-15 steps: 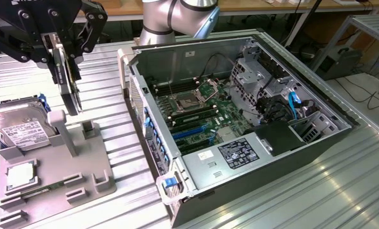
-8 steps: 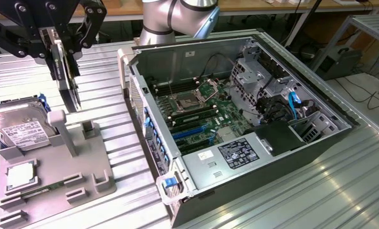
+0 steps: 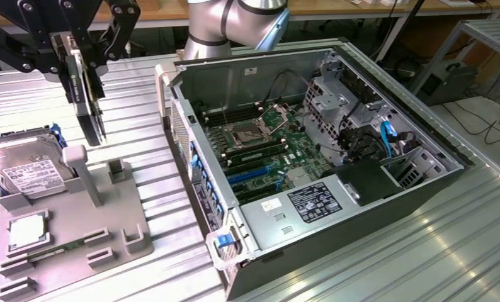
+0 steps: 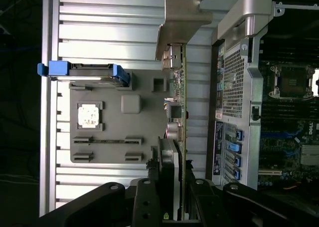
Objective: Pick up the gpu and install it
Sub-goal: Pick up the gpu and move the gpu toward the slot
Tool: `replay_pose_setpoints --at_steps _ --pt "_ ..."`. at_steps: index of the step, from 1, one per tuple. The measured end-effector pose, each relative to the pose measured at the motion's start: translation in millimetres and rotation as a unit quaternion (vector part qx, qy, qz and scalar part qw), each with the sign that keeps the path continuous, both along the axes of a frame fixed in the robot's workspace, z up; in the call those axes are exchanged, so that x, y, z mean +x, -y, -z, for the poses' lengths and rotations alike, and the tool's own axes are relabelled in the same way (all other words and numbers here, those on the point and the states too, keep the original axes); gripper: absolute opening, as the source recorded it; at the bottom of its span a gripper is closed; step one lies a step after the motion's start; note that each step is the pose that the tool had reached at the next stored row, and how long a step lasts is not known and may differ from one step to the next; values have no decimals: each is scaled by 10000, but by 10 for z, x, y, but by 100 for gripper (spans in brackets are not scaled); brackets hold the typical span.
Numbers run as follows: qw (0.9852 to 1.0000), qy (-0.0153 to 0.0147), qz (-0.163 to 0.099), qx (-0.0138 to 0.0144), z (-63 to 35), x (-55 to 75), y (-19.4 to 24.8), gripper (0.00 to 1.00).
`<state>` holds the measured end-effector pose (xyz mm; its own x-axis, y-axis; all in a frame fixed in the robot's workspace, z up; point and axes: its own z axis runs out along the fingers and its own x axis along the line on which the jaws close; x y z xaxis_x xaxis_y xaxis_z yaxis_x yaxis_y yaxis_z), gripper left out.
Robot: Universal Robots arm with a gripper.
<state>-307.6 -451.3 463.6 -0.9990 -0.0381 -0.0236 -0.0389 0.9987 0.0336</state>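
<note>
Hand (image 3: 82, 60) clamped on gpu (image 3: 89, 110) | gpu upright, lifted above surface (image 3: 149, 82) | between parts holder (image 3: 107, 220) and open computer case (image 3: 418, 207)

gpu (image 3: 89, 113): green board, black cooler, silver bracket
pincer (image 4: 172, 202): black
hard drive (image 3: 28, 171): silver, white label, blue carrier
table (image 3: 451, 251): silver, ribbed
motherboard (image 3: 267, 151): green, blue slots

The gripper (image 3: 80, 72) and the arm (image 3: 233, 25) are cut off by the upper edge of the exterior view. The upper part of the gpu (image 3: 90, 123), seen edge-on, is hidden between the fingers (image 3: 70, 63). In the wrist view the computer case (image 4: 249, 87) is cropped by the picture's edge, and the gripper's body is cut away likewise. Print on the power supply label (image 3: 315, 200) is too small to be read, as is that on the hard drive (image 3: 28, 170).
</note>
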Motion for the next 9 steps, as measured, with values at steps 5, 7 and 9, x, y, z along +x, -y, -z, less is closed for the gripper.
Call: replay_pose_setpoints --at_steps 5,7,9 --pt "10000 -1 0 0 -1 33 0 28" --pt "10000 0 0 0 0 71 0 28" --pt "10000 0 0 0 0 105 0 28"
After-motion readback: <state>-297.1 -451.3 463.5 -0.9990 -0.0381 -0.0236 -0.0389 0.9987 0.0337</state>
